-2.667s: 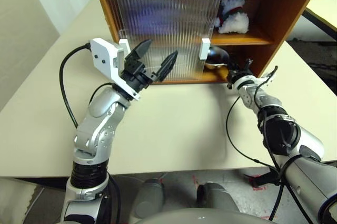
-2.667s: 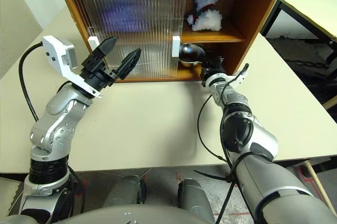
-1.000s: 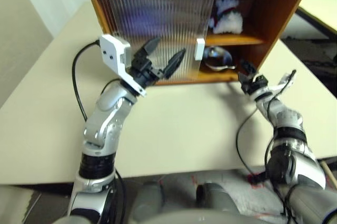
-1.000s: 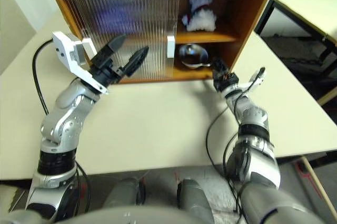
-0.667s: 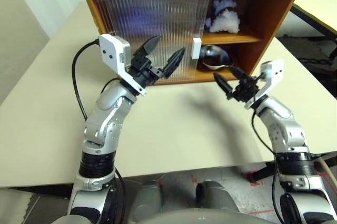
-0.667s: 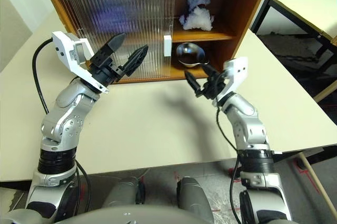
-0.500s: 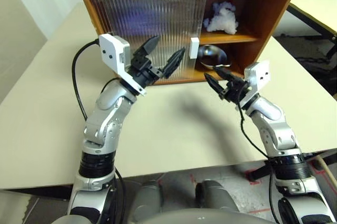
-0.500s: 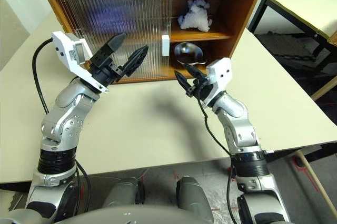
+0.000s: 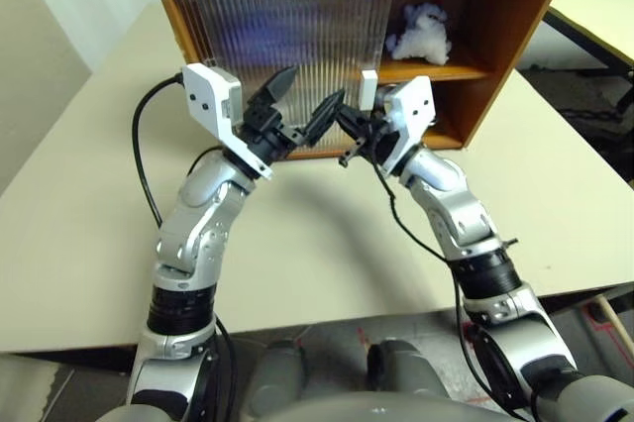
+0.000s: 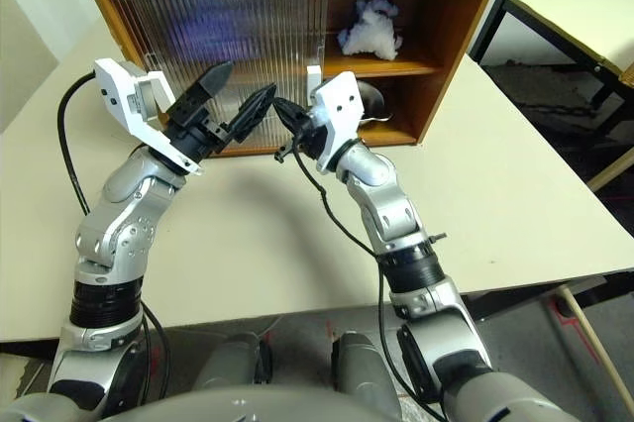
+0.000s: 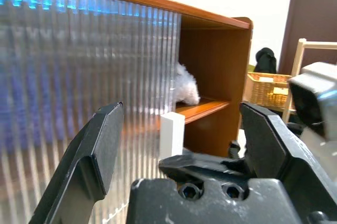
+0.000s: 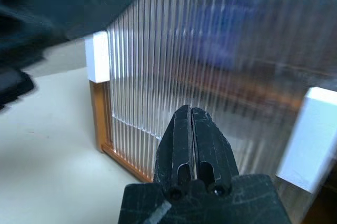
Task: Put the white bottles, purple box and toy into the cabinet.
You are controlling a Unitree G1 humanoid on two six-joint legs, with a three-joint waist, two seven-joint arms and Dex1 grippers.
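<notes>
Your right tool [image 10: 285, 113] has just swung across from the open side of the cabinet [image 9: 515, 41] and shut its black fingers on nothing; it now sits in front of the ribbed sliding doors [image 9: 287, 41], near the white handle [image 9: 369, 88]. The toy [image 9: 419, 34] rests on the upper shelf in the open bay, and a purple blur behind the doors is probably the purple box [image 9: 260, 31]. With the goods apparently stowed, you look set to push a door closed. Your left tool [image 9: 305, 110] hangs spread wide beside it, forearm raised off the surface [image 9: 89, 194], unmoved.
</notes>
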